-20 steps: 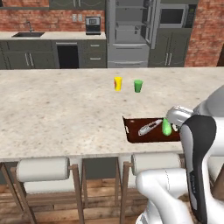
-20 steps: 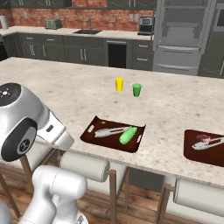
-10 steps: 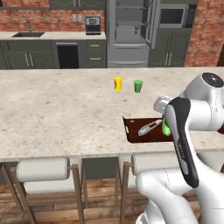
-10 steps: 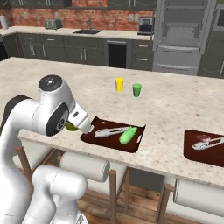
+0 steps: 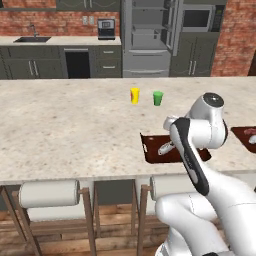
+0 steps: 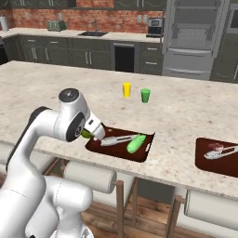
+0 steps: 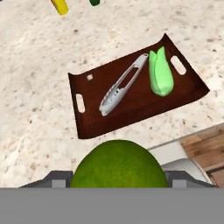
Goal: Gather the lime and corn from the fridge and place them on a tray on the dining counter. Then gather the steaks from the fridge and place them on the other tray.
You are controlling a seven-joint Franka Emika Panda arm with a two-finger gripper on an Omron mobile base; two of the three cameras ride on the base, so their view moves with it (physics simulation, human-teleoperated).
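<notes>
My gripper is shut on the lime, a round green ball that bulges up between the two fingertips. In the right base view the lime hangs at the hand, just above the near left corner of a dark brown tray on the dining counter. On that tray lie the corn in its light-green husk and silver tongs. The corn rests on the tray's right half. Behind the counter stands the grey fridge.
A second dark tray with a silver utensil lies further right on the counter. A yellow cup and a green cup stand past the first tray. White-cushioned stools line the counter's near edge.
The arm has swung in over the counter's near edge, carrying the lime to the tray's near corner. Corn, tongs and cups have not moved.
</notes>
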